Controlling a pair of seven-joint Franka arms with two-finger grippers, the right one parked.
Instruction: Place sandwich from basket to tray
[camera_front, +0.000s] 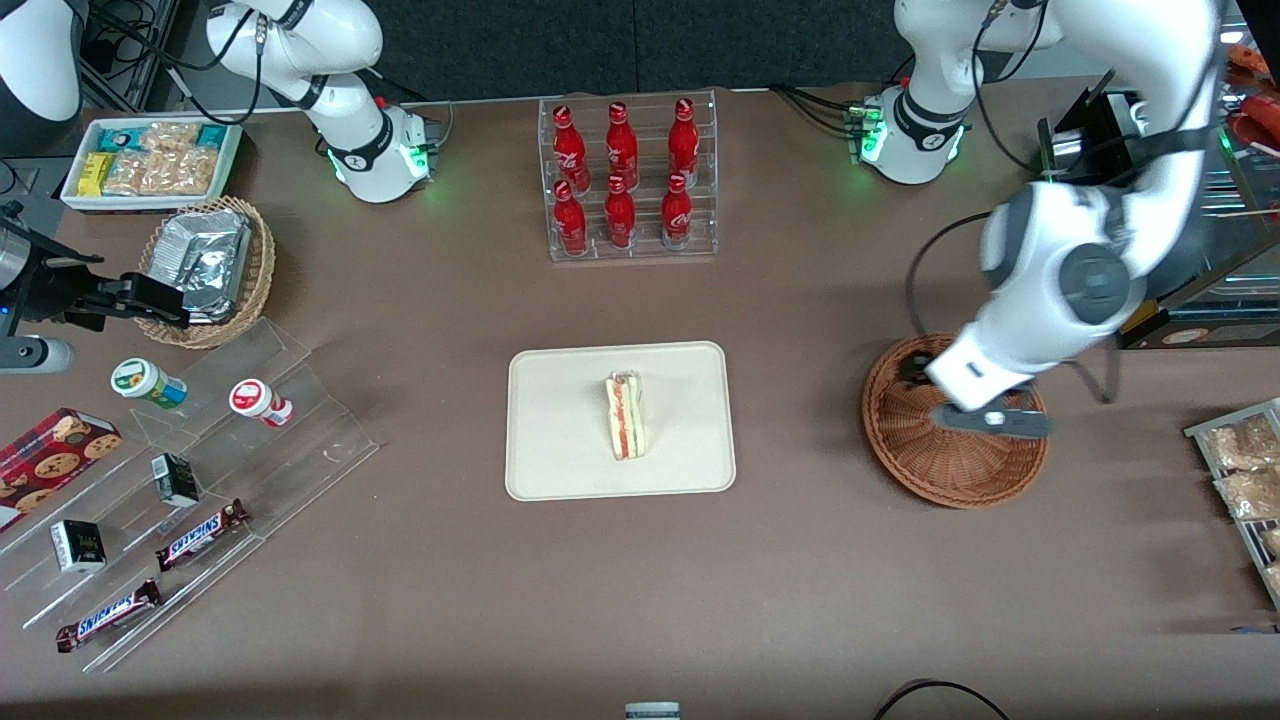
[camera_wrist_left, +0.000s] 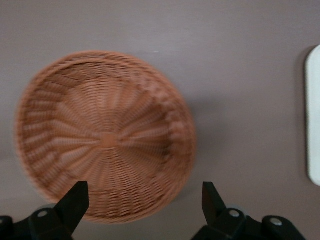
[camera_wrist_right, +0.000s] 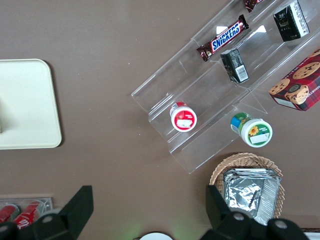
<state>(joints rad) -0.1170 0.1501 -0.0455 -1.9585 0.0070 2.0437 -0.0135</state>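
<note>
Front view: sandwich (camera_front: 626, 415) lies mid tray (camera_front: 620, 480) on bench (camera_front: 800, 600), claw (camera_front: 985, 418) spread wide and holding nothing above reddish basket (camera_front: 950, 470) toward working arm's end.

light: even, bright, from overhead; shadows short and soft on surface (camera_front: 800, 560) | glare: foil packets (camera_front: 205, 262) at 9 o'clock, acrylic steps (camera_front: 300, 470) glinting | blur: basket (camera_wrist_left: 105, 135) weave smeared in wrist view; tool (camera_wrist_left: 145, 200) above it, spread dark fingers crisper | front view: sharp except moving arm
</note>
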